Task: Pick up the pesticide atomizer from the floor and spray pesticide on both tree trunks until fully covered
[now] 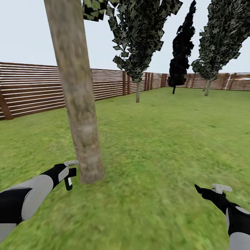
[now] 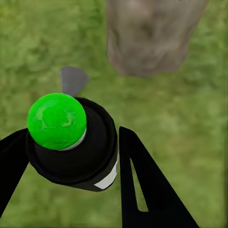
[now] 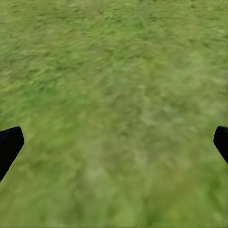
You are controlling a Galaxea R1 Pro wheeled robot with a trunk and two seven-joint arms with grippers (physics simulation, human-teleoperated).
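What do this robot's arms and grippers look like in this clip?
Both arms are glossy black with light grey shell panels. The left gripper and right gripper each carry a small pale grey block near the wrist. The fingers are flat, black, tapering blades, one with a narrow slot.

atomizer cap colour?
Bright green, on the black atomizer held in the left gripper; clearest in the left wrist view.

The head view looks forward over the lawn (image 1: 156, 139); both wrist views face grass closely, the left sharing the trunk (image 1: 78, 104).
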